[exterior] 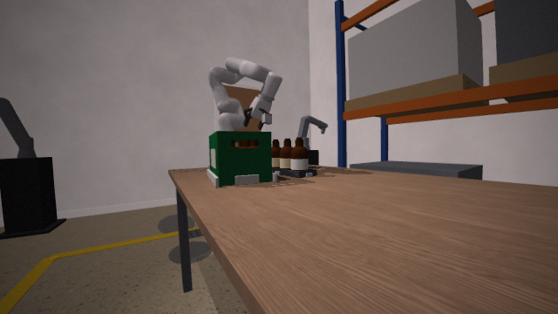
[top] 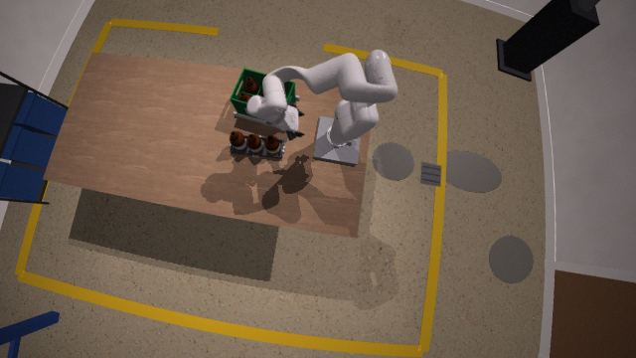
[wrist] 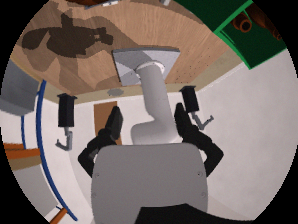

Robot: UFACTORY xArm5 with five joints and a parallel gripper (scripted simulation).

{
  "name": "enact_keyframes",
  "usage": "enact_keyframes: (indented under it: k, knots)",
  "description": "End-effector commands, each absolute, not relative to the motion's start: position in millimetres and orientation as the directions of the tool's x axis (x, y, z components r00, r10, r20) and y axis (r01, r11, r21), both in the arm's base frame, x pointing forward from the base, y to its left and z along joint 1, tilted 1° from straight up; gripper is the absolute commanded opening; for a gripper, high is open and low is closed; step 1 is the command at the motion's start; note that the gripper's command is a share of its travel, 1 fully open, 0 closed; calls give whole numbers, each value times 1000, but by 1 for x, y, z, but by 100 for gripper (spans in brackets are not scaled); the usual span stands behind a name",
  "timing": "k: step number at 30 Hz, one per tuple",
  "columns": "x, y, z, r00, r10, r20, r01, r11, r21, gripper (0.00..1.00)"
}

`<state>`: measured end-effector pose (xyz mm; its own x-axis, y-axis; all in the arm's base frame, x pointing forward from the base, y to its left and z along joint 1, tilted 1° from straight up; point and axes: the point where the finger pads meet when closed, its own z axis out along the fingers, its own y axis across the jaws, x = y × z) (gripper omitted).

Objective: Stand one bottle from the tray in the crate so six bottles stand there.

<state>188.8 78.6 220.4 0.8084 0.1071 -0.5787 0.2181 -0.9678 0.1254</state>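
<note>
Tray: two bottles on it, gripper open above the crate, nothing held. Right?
Not quite. The tray carries three bottles, not two; the top view shows them in a row, and the exterior view agrees. The gripper is open, but beside the crate, not above it, holding nothing.

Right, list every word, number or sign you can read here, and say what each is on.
None can be read.
Bottles on the tray: pale label bands, no lettering visible.
Green crate: pale patches on its side and front, blank.
Shelf boxes: plain faces.
Arm and open hand: no markings.
</note>
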Motion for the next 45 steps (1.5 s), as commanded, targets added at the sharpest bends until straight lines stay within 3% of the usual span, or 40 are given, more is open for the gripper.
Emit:
enact_keyframes:
  k: [1,19,22,32,34,45]
  knots:
    - [190,79,221,810,108,-576,218,-968,125,100]
    - [194,78,220,818,95,-568,201,-971,126,100]
    - [231,67,216,873,-23,-486,49,-990,135,100]
    - [302,28,214,904,-280,-321,-253,-959,125,100]
    - [302,28,214,904,-280,-321,-253,-959,125,100]
    - [378,-58,221,790,-603,-112,-600,-798,61,100]
